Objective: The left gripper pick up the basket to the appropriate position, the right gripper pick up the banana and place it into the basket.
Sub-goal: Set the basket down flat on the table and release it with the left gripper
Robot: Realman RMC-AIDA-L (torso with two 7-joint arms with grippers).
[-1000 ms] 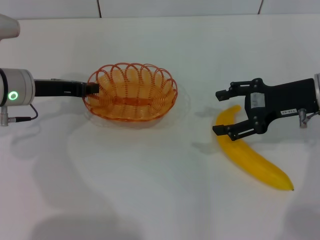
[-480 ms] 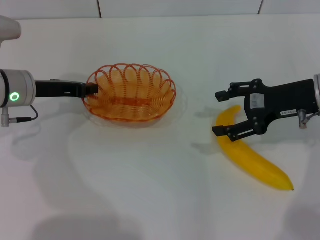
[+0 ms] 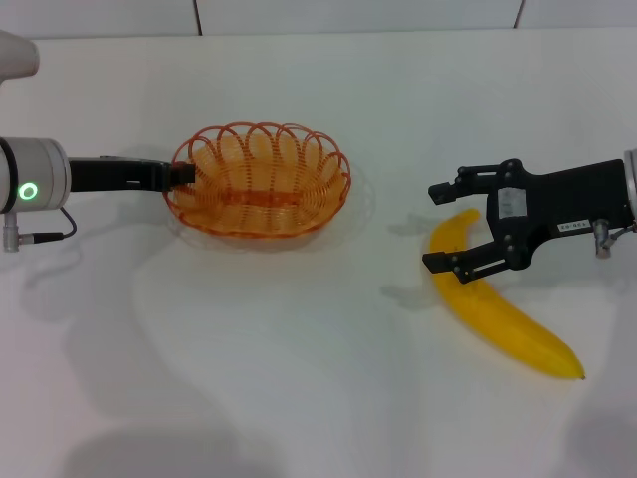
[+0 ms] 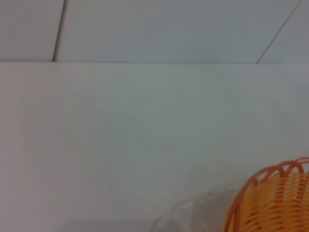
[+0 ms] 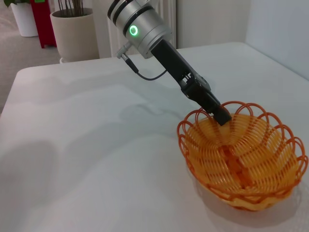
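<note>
The basket (image 3: 261,180) is clasped at its left rim by the left pincer (image 3: 184,175), its shadow suggesting it sits just clear of the white worktop (image 3: 299,378). Well to the right, the banana (image 3: 503,311) lies flat, the right pincer (image 3: 446,225) spread wide over its stem end.

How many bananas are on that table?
1. The smooth bright-yellow curved banana lies on the white table, right of the orange looped-wire basket, under the right gripper; none seems hidden.
</note>
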